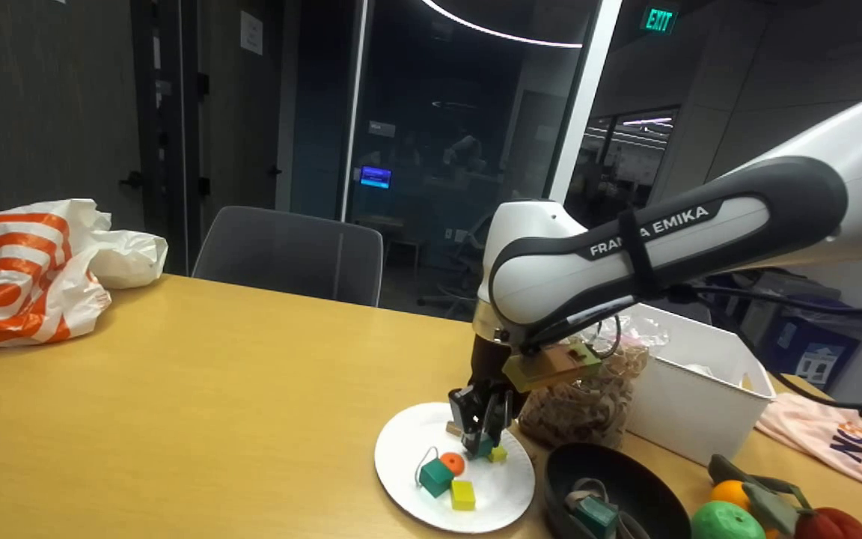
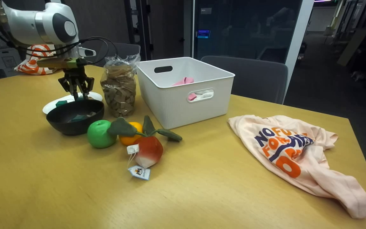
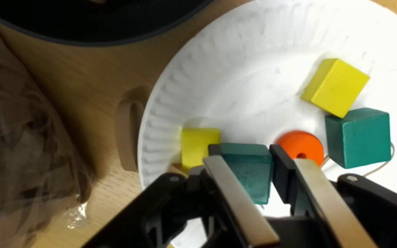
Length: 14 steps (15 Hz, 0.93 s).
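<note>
The tool (image 3: 245,151) of a white-and-black Franka Emika arm (image 1: 588,258) grips a teal block (image 3: 248,179) between its two fingers (image 3: 333,205), low over a white paper plate (image 3: 240,89); whether the block touches the plate cannot be told. On the plate, a yellow cube (image 3: 198,144) sits just beside one finger, and an orange bead (image 3: 298,142) with a hole lies near the other. Past the bead are a second teal block (image 3: 365,141) and a second yellow cube (image 3: 338,88), close together. A black bowl (image 2: 70,128) stands next to the plate with a third teal block (image 1: 597,513) inside. Nearby, a clear plastic bag (image 2: 119,92) of brown strips stands beside a white bin (image 2: 195,109). In an exterior view, a green apple (image 2: 101,134), an orange (image 2: 128,140) and a red-and-white toy turnip (image 2: 149,151) gather by the bowl, and a pale pink printed garment (image 2: 316,171) lies farther along the worktop (image 2: 202,178). A white shopping bag (image 1: 19,277) with orange rings rests toward the opposite end.
</note>
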Motion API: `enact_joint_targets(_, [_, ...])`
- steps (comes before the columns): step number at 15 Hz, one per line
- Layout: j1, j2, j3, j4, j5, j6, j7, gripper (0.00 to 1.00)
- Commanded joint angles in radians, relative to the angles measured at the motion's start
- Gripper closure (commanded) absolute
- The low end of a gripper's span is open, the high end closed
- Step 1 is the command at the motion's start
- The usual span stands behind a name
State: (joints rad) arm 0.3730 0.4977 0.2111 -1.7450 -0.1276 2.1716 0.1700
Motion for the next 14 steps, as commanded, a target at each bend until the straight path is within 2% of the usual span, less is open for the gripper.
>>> enact_joint_targets(1, [-0.052,-0.107,0.018,-0.031,0.091,-0.076,-0.058,0.84])
enact_joint_targets(4, [-0.103,-0.201,0.008,-0.057,0.177,-0.186,-0.081,0.84])
enact_joint_targets(8, [-0.164,-0.307,-0.027,-0.112,0.210,-0.323,-0.083,0.84])
enact_joint_targets(14, [-0.185,-0.373,-0.043,-0.269,0.190,-0.297,-0.062,0.84])
